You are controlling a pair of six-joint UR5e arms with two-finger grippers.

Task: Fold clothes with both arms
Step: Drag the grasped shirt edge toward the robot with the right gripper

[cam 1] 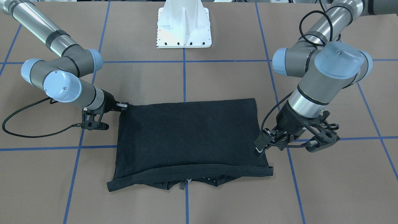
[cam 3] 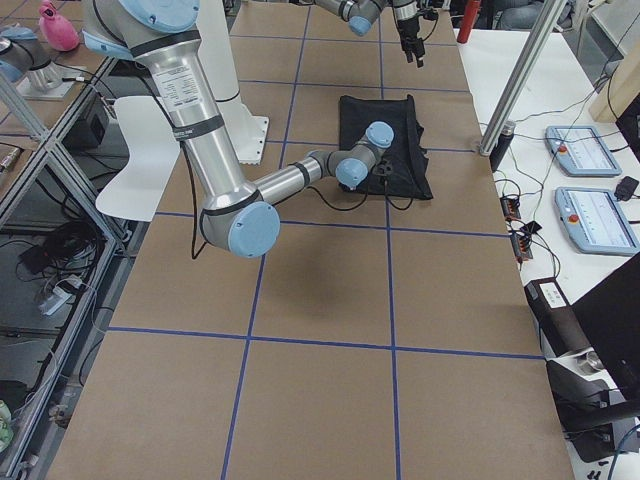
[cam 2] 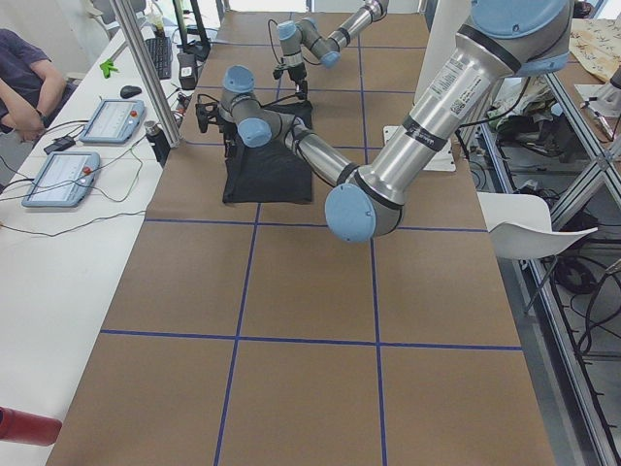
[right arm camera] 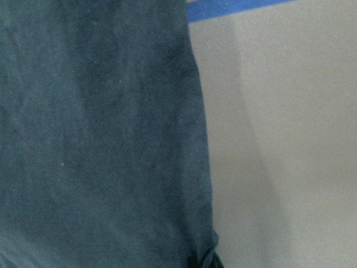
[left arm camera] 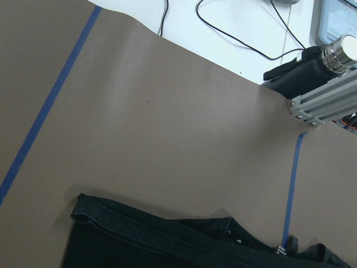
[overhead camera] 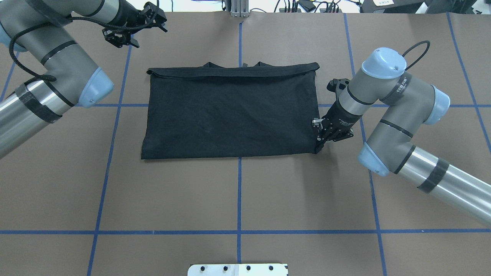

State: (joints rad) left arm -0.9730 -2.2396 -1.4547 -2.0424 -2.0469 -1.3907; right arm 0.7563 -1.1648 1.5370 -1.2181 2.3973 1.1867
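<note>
front view: folded black t-shirt [cam 1: 189, 137] flat on counter [cam 1: 217, 193], long axis side to side; right hand [cam 1: 123, 106] at its robot-side corner, grip unclear. overhead: left hand [overhead camera: 122, 40] farther, beyond the far-left corner; cannot tell if apart or together.

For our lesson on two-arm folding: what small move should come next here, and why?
Probably pull the shirt a little toward the robot and to the right with the right gripper. The right gripper sits at the robot-side right corner, low on the cloth, while the left one hangs high, near the shirt's far left corner. A fold likely needs the cloth lying straight.
</note>
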